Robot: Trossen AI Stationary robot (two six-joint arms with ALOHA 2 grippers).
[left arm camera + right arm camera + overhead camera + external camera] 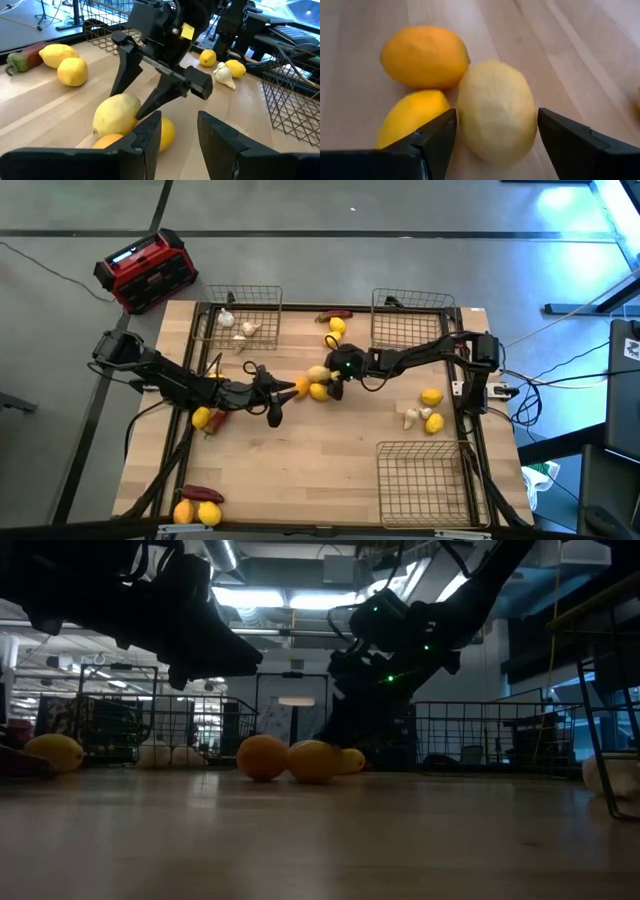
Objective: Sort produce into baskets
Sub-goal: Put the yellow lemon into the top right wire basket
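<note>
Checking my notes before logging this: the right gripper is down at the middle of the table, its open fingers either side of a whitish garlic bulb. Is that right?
Not quite. The right gripper is open at mid-table, but its fingers straddle a pale yellow lemon, not a garlic bulb. The right wrist view shows it, lying against two other fruits.

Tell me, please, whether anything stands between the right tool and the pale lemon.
Nothing visible does: the right tool is open around the pale lemon, though the yellow lemon crowds one finger.
</note>
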